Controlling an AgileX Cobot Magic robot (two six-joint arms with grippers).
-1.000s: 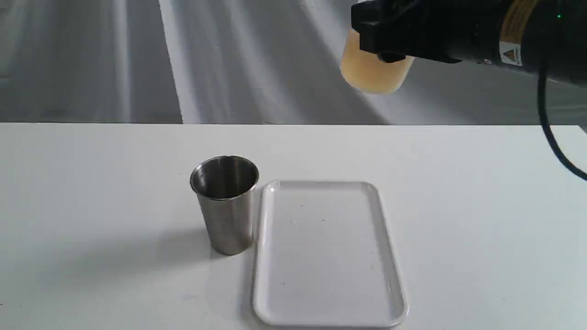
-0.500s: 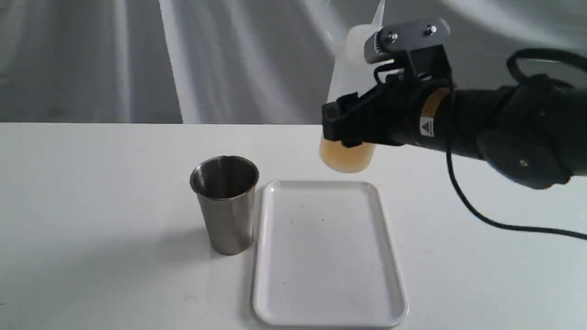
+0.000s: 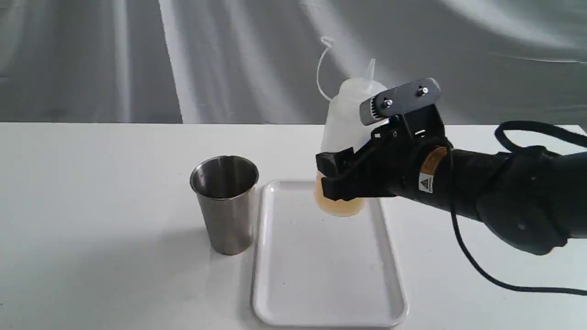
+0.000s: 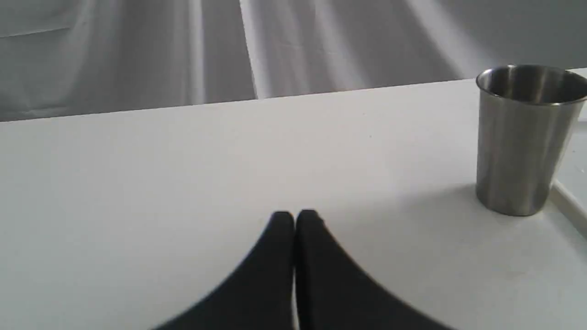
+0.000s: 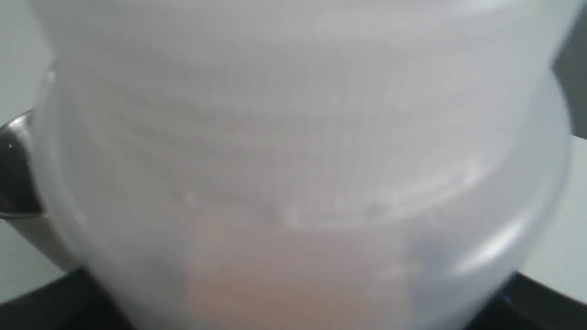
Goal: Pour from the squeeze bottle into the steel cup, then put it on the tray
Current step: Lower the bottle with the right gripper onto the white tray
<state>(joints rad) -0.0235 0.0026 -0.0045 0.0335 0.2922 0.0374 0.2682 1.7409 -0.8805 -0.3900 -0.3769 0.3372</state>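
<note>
The squeeze bottle [image 3: 346, 119] is over the far end of the tray [image 3: 321, 275], with the right claw [image 3: 338, 179] clamped around its lower body. Whether its base touches the tray, I cannot tell. It likely handles light: the amber liquid fills only the bottom, so the weight sits low. The translucent walls look soft, so a hard pinch could push liquid up the nozzle. A low hold, as here, seems sensible. Its long axis is near vertical, nozzle up, with the top leaning slightly toward the arm. The steel cup [image 3: 224, 201] stands upright on the desk [image 3: 91, 183], just beside the tray. The left claw [image 4: 295, 220] is closed on nothing.
</note>
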